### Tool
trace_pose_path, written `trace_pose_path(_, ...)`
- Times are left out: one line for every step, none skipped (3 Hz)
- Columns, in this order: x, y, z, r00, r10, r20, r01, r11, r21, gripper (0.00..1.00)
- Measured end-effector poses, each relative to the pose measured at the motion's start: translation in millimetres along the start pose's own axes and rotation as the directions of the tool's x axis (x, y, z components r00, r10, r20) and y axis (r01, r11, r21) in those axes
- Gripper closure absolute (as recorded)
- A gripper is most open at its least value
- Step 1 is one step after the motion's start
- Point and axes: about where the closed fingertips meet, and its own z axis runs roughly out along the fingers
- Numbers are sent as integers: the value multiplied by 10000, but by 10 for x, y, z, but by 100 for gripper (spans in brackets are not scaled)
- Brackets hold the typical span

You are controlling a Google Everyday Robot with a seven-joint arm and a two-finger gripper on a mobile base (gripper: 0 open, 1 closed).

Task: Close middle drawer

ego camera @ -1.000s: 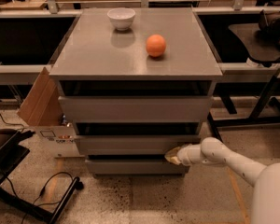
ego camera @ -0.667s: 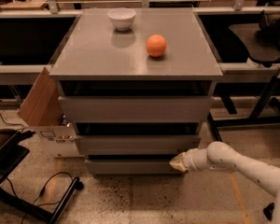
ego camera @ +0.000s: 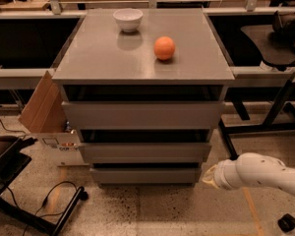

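Observation:
The grey cabinet shows three drawer fronts. The middle drawer is the wide flat grey front second from the top, with a dark gap above it. The taller top front is above it and the narrower lowest front below it. My gripper, at the end of the white arm, is low at the cabinet's right front corner. It is just right of the lowest front and below the middle drawer's right end, and does not touch the middle drawer.
A white bowl and an orange sit on the cabinet top. A cardboard box leans at the left. A black stand with a cable lies on the floor at the left, and a black table frame stands at the right.
My gripper has drawn back to the right and up, from the drawer fronts near their right end to beside the cabinet's right corner. The cabinet looks unchanged.

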Motion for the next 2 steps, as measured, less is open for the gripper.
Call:
trace_pose_path(160, 319, -649, 9923, -682, -1034, 691, 9976, 45, 100)
trace_pose_path(203, 284, -1367, 9833, -760, -1655, 930, 9908, 980, 100)
